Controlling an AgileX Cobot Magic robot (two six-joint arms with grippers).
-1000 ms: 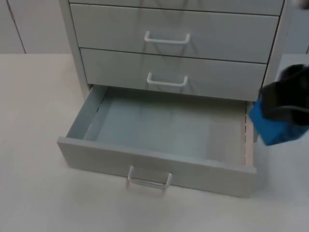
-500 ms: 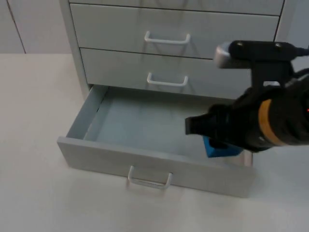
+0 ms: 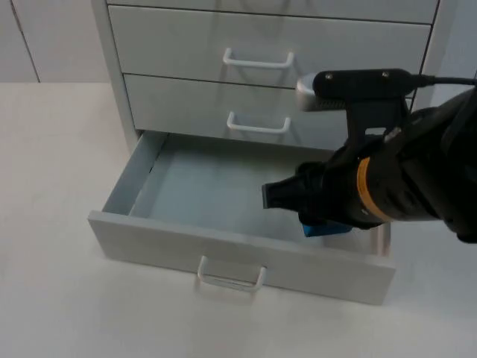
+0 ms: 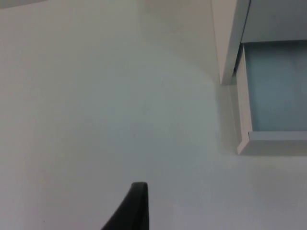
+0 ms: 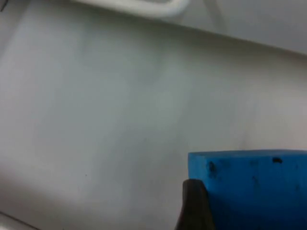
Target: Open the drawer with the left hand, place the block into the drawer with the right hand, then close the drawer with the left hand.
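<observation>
Cabinet: a grey drawer cabinet (image 3: 268, 67) stands on the white table (image 3: 52, 186), its upper drawers closed, two of them showing a white bar handle.
Bottom drawer: the bottom drawer (image 3: 223, 246) is pulled out toward the camera, its pale floor bare over the left and middle; a white handle (image 3: 229, 277) sits on its front panel.
Right arm: the black arm with an orange band reaches in from the picture's right and bends down over the right part of the open drawer.
Right gripper: the right gripper (image 3: 317, 224) is low inside the drawer, near the right wall, and is clamped on the blue block (image 3: 326, 228).
Blue block: in the right wrist view the block (image 5: 249, 189) sits against a black fingertip (image 5: 194, 206), just above the drawer floor; whether it touches the floor cannot be told.
Left arm: waits off to the left of the cabinet, over bare table.
Left gripper: one black fingertip (image 4: 132, 208) shows in the left wrist view; whether this claw is apart or together cannot be told.
</observation>
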